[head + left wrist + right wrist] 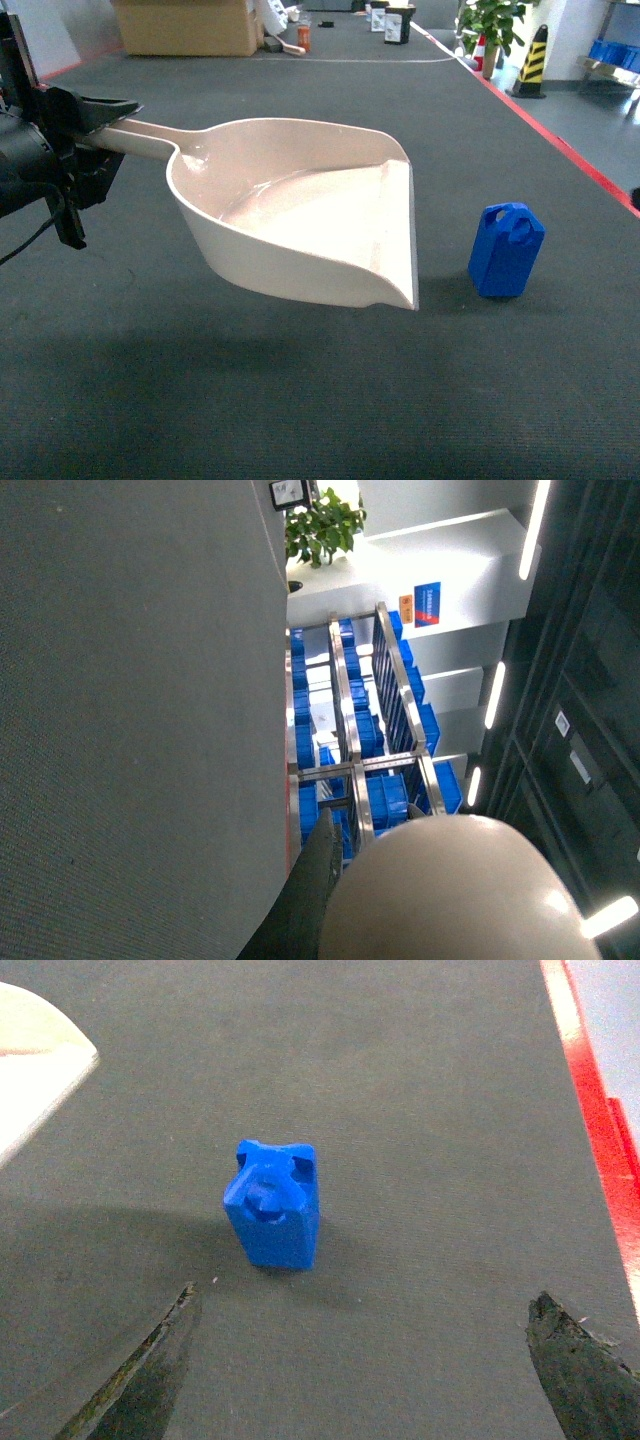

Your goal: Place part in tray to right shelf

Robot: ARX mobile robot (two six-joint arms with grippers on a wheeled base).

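Blue part (506, 250) upright on dark carpet (300, 400) beside left-claw-held (85, 125) tray (300, 225), right claw (365, 1360) wide above.

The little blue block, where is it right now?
In the head view the part stands on the dark floor, right of the tray lip, apart from it.

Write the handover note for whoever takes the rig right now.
Left gripper: shut on the tray handle, holding it off the floor, empty, lip toward the part.
Right gripper: open, empty, fingers either side of the view, part ahead between them, not touched.
Part: upright on the dark floor, right of the tray lip, apart from it.
Shelf: a steel rack with blue crates shows in the left wrist view and at the top right of the head view, far off.
Done: tray picked up.
Left: grasp part, put it in the tray, carry the tray to the right shelf.
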